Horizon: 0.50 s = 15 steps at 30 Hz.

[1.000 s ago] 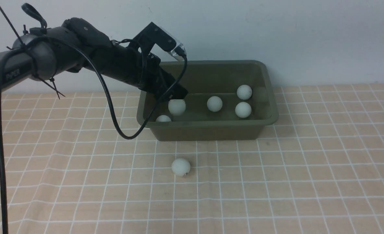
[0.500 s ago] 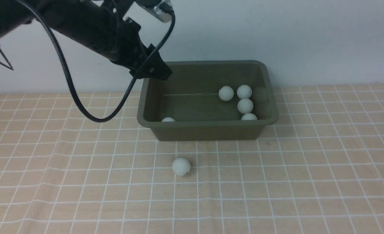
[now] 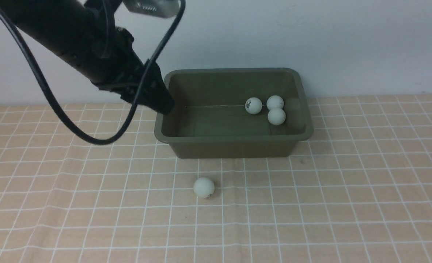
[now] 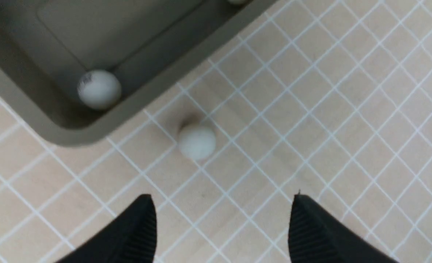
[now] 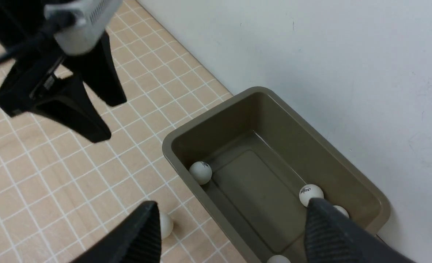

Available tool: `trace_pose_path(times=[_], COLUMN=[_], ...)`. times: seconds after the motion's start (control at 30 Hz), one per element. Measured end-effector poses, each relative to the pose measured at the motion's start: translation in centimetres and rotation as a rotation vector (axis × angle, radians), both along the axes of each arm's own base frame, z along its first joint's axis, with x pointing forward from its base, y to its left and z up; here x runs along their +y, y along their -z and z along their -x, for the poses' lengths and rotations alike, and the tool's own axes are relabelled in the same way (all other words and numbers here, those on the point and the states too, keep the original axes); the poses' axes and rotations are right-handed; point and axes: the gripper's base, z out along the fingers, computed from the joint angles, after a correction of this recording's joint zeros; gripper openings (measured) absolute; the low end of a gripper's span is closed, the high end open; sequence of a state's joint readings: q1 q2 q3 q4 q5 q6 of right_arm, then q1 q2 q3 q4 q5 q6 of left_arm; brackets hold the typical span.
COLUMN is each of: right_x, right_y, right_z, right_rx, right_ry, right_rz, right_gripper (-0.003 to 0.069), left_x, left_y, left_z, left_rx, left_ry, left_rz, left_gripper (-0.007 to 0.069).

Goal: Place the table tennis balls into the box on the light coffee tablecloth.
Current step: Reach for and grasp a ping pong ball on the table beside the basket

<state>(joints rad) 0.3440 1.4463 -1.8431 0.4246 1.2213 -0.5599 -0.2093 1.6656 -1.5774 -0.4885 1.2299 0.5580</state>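
The olive-green box point(image 3: 234, 139) stands on the light coffee tablecloth point(image 3: 322, 204) near the back wall. Three table tennis balls point(image 3: 253, 105) cluster in its far right corner; the wrist views show another ball point(image 4: 99, 89) in its near left corner. One ball point(image 3: 203, 187) lies on the cloth in front of the box. My left gripper point(image 3: 162, 104) hovers over the cloth off the box's near left corner, open and empty; in its own view the gripper point(image 4: 221, 199) frames bare cloth near the loose ball point(image 4: 197, 141). My right gripper point(image 5: 228, 208) is open, high above the box point(image 5: 208, 116).
A pale wall rises right behind the box. The left arm's black cable point(image 3: 91, 138) loops down left of the box. Grid-patterned cloth stretches to the front and right.
My left arm rose out of the box and pulled back to the left, its jaws narrower. The dropped ball and others rolled; three gathered at the far right corner.
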Motion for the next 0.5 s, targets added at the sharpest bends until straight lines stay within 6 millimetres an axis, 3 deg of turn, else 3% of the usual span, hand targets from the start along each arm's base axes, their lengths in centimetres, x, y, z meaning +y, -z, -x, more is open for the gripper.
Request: trace_pose_path(times=[0.2, 0.5], right_x=[0.0, 0.0], right_y=[0.0, 0.0], right_z=[0.0, 0.0], right_rx=[-0.004, -0.006], right_ry=[-0.003, -0.005], right_rz=[0.004, 0.004], right_gripper=[0.0482, 0.0482], left_x=[-1.9, -5.3], left_y=[5.7, 11.5], left_z=[1.0, -0.9], left_rx=[0.145, 0.097], left_ry=[0.061, 0.048], left_rz=[-0.102, -0.122], left_gripper=[0.0402, 0.0402])
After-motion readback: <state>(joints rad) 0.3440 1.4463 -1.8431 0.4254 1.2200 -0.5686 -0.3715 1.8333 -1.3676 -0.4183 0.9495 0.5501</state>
